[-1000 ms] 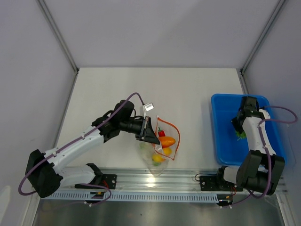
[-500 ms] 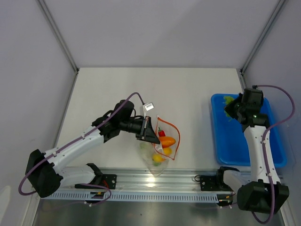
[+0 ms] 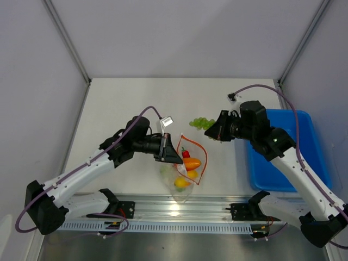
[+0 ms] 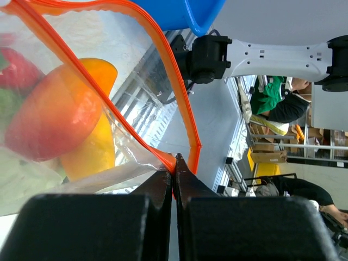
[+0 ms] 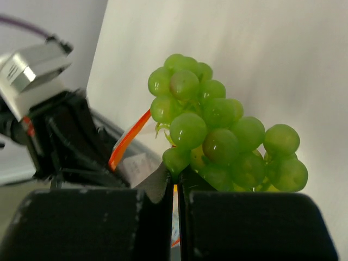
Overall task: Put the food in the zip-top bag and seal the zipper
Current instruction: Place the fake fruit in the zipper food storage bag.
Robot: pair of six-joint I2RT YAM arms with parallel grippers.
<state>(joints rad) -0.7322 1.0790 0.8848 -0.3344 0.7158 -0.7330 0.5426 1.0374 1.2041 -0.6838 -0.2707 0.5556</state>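
Note:
The clear zip-top bag hangs from my left gripper, which is shut on the orange-red zipper at the corner of the mouth. The mouth gapes open. Inside the bag lie an orange-yellow fruit, a red chili pepper and a yellow piece. My right gripper is shut on the base of a green bumpy bunch. It holds the bunch in the air just beyond and to the right of the bag's mouth. The zipper shows below the bunch.
The blue plastic bin stands at the right edge of the table, partly under my right arm. The metal rail with both arm bases runs along the near edge. Grey walls close in the table at the back and sides.
My right arm has swung left out of the blue bin, carrying the green bunch over the table to the bag's mouth. The left arm has shifted slightly while holding the bag.

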